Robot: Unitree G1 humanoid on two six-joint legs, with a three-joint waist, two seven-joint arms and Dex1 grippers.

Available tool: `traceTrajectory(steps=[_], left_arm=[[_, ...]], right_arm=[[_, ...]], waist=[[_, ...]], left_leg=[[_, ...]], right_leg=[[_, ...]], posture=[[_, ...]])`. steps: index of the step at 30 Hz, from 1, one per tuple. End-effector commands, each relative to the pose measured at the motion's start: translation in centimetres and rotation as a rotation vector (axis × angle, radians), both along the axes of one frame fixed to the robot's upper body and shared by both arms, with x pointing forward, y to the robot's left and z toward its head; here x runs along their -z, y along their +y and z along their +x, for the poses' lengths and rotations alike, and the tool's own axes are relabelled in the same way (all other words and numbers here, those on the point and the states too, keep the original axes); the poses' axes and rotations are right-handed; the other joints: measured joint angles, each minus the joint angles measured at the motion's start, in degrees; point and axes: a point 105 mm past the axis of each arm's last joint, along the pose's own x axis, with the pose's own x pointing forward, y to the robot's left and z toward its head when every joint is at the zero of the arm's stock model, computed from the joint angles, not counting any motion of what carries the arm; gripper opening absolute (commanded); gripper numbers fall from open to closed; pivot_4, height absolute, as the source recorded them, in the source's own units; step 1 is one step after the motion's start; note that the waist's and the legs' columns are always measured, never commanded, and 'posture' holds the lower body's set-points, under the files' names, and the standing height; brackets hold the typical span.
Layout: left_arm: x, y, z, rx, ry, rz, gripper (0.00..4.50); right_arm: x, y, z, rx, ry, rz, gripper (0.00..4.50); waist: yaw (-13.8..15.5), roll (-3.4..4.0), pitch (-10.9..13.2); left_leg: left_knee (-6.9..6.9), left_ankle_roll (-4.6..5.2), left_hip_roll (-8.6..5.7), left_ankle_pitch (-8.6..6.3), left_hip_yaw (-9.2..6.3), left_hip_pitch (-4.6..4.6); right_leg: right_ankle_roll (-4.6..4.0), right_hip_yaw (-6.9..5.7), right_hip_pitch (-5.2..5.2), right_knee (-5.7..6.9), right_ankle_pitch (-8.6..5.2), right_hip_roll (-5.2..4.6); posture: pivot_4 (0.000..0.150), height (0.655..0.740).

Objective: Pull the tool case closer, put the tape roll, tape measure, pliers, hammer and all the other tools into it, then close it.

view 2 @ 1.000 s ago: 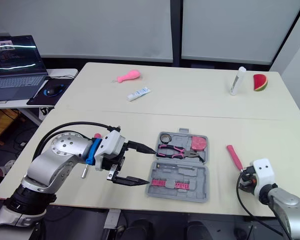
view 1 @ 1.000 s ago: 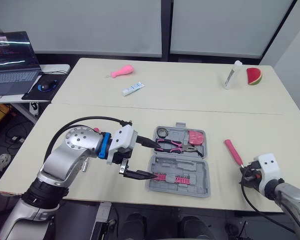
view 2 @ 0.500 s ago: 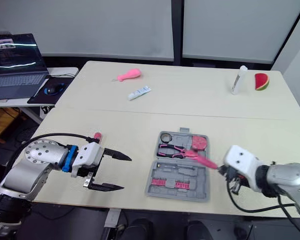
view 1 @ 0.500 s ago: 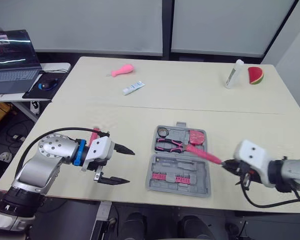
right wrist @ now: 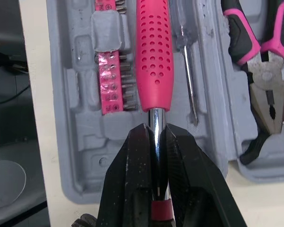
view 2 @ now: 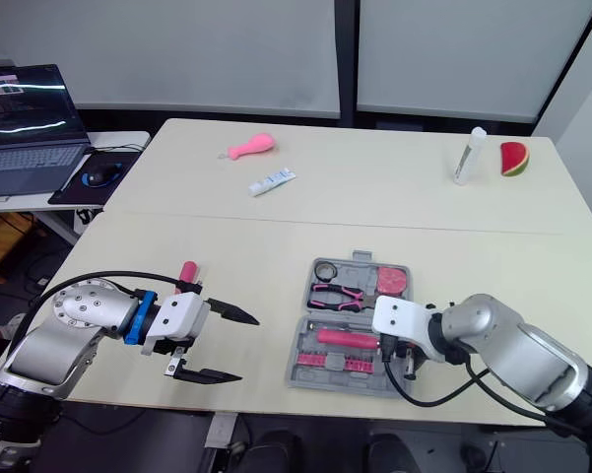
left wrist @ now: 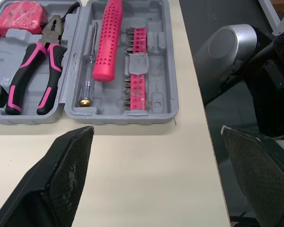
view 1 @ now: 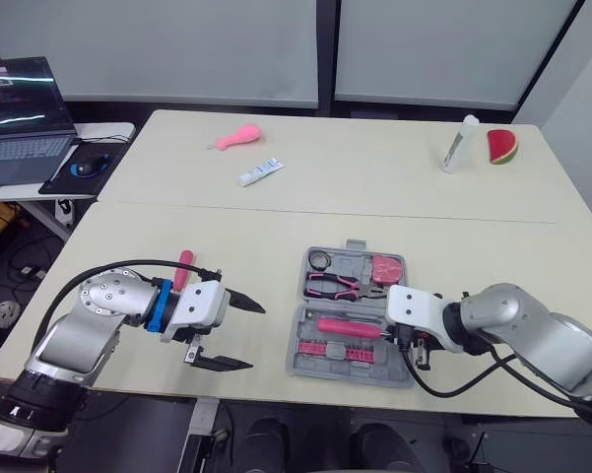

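Observation:
The grey tool case (view 1: pixel 402 367) lies open mid-table. Its far half holds a tape roll (view 1: pixel 320 261), pink-handled pliers (view 1: pixel 335 286) and a pink tape measure (view 1: pixel 386 269). In the near half, beside rows of bits (right wrist: pixel 109 78) and a thin screwdriver (right wrist: pixel 186 78), lies a pink-handled tool (view 1: pixel 347 326). My right gripper (right wrist: pixel 155 131) is shut on its metal shaft, just off the handle's end; the tool's far end is hidden. My left gripper (view 1: pixel 257 337) hovers open left of the case, holding nothing. Another pink-handled tool (view 1: pixel 183 267) lies on the table beside my left arm.
On the far table are a pink pin-shaped toy (view 1: pixel 240 137), a white tube (view 1: pixel 261 173), a white bottle (view 1: pixel 458 145) and a watermelon-slice toy (view 1: pixel 500 148). A laptop (view 1: pixel 15 118) and mouse (view 1: pixel 87 164) sit on a side desk at the left.
My right arm swung in from the table's right edge with the pink-handled tool, which now lies in the case's near half. My left gripper drew back leftwards off the case, still open.

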Motion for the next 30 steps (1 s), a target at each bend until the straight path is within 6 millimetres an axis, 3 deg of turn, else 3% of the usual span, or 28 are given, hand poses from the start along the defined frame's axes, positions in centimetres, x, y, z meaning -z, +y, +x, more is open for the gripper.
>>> traceTrajectory(steps=[1, 8, 30], left_arm=[[-0.4, 0.0, 0.0, 0.012, -0.028, 0.013, 4.5], [-0.2, -0.2, 0.1, 0.008, -0.037, 0.013, 4.5], [0.2, -0.8, 0.3, 0.003, -0.046, 0.001, 4.5]], right_arm=[[-0.2, 1.1, 0.4, -0.045, -0.021, -0.003, 0.21], [0.2, 2.0, 1.4, -0.056, -0.025, -0.007, 0.21], [1.4, 2.9, 1.2, -0.065, -0.023, 0.0, 0.21]], waist=[[0.0, 0.0, 0.0], [0.0, 0.0, 0.0], [-0.1, 0.0, 0.0]], left_leg=[[0.0, 0.0, 0.0, 0.0, 0.0, 0.0], [0.02, -0.03, 0.0, 0.02, 0.02, -0.01], [0.02, -0.04, 0.02, 0.03, 0.01, 0.0]], right_leg=[[0.0, 0.0, 0.0, 0.0, 0.0, 0.0], [0.0, 0.01, -0.08, 0.05, 0.0, 0.0], [0.0, -0.01, -0.13, 0.14, 0.0, 0.01]], posture=[[0.15, 0.74], [0.15, 0.74], [0.15, 0.74]])
